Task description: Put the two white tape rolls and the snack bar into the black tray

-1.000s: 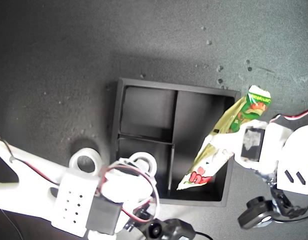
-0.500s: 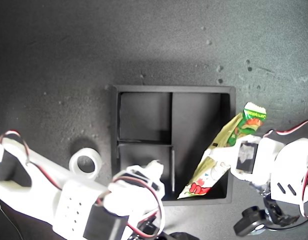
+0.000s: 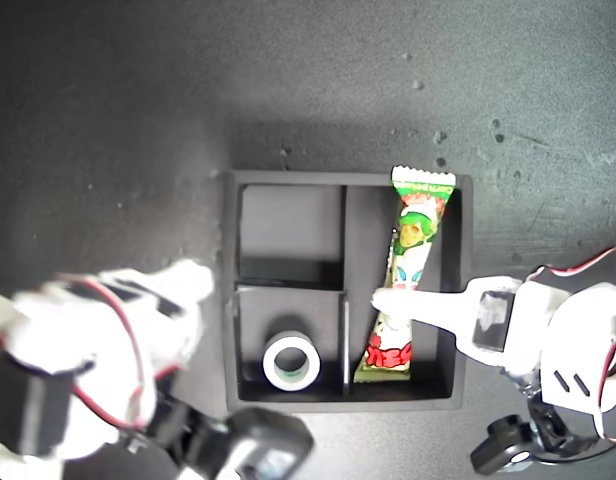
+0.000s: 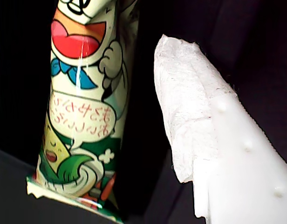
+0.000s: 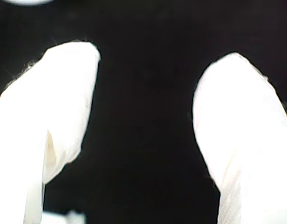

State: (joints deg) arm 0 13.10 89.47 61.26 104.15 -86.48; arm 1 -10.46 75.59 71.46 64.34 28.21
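The black tray (image 3: 228, 290) sits mid-table in the exterior view. The snack bar (image 3: 408, 270) lies in its long compartment with its far end on the tray's rim, also close up in the first wrist view (image 4: 83, 107). My first gripper (image 3: 388, 300) reaches in from the exterior view's right, open, with a white finger (image 4: 194, 121) just beside the bar and not holding it. One white tape roll (image 3: 291, 362) lies in the small compartment nearest the arms. My second gripper (image 5: 143, 93) is open over dark ground, blurred at the exterior view's left (image 3: 183, 285). The other roll does not show in the exterior view.
The tray's far small compartment (image 3: 288, 225) holds nothing. Dark speckled table (image 3: 138, 120) spreads beyond the tray. A white sliver (image 5: 22, 1) at the edge of the second wrist view cannot be identified.
The snack bar left my first gripper and now lies in the long compartment with its far end on the rim. My second gripper let its roll go into the small compartment and swung toward the exterior view's left, over where the other roll lay.
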